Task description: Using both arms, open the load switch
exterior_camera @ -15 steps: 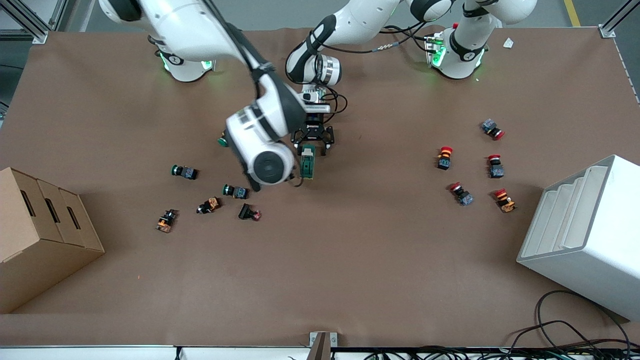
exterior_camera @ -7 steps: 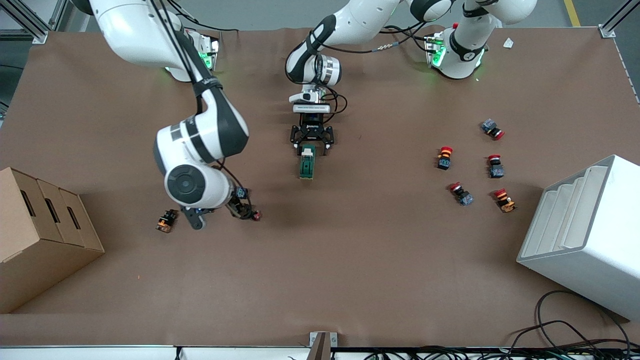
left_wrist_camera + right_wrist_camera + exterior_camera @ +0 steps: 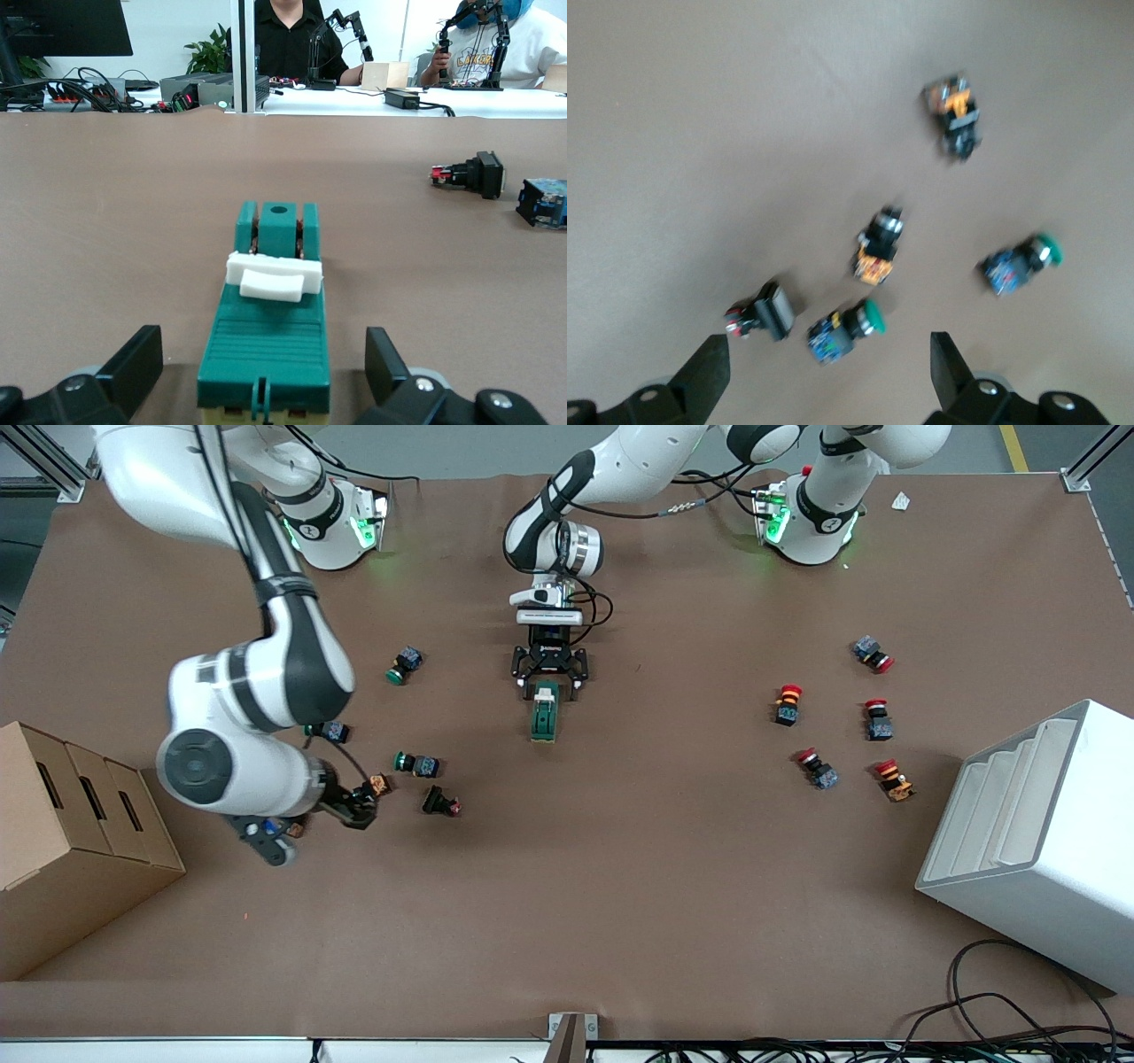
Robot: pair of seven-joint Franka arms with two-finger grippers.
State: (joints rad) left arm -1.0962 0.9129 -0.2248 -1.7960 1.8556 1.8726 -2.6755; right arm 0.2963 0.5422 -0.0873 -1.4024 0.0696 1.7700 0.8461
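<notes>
The load switch [image 3: 544,717], a dark green oblong block with a white lever [image 3: 273,276], lies on the brown table near its middle. My left gripper [image 3: 549,684] is open and low at the switch's end nearest the bases. Its fingers straddle the load switch [image 3: 266,341] with a gap on each side. My right gripper [image 3: 353,810] is open with nothing in it and hangs over a cluster of push buttons toward the right arm's end of the table. Below the right gripper [image 3: 828,381] lie a green button [image 3: 843,329] and a black piece [image 3: 764,314].
Green and orange buttons [image 3: 416,763] lie scattered under the right arm. Red buttons [image 3: 788,703] lie toward the left arm's end. A cardboard box [image 3: 80,841] and a white rack [image 3: 1036,833] stand at the two ends of the table.
My right arm has swung away from the load switch toward its own end of the table and now hangs over the button cluster. The left gripper and the switch have stayed put.
</notes>
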